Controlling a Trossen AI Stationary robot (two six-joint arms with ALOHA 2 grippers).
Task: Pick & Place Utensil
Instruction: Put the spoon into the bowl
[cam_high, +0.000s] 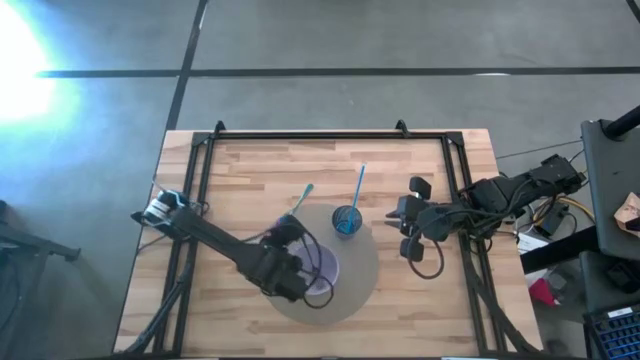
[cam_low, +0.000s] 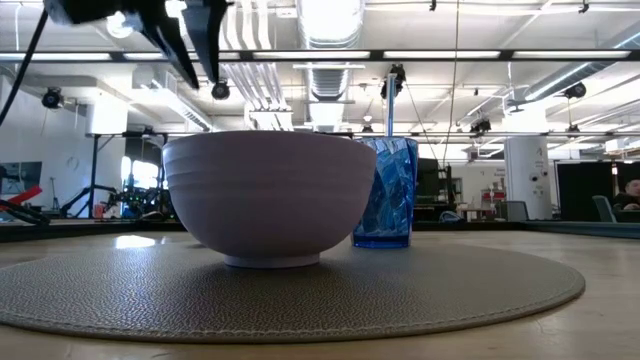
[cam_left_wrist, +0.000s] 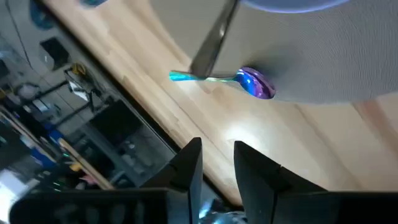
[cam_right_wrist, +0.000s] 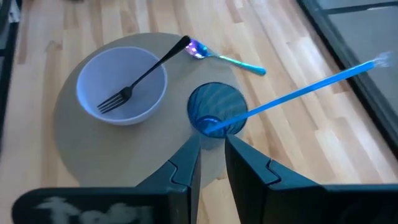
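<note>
Your left gripper (cam_left_wrist: 214, 165) is hanging over the pale round bowl (cam_right_wrist: 121, 87), fingers slightly apart and holding nothing. The black metal fork (cam_right_wrist: 142, 74) is leaning on the rim; bump it and it is tipping out. Your right gripper (cam_right_wrist: 212, 158) is waiting by the blue ribbed cup (cam_right_wrist: 216, 109), fingers a little apart.

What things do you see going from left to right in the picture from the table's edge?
Bowl → blue cup, both standing on the round mat.
</note>
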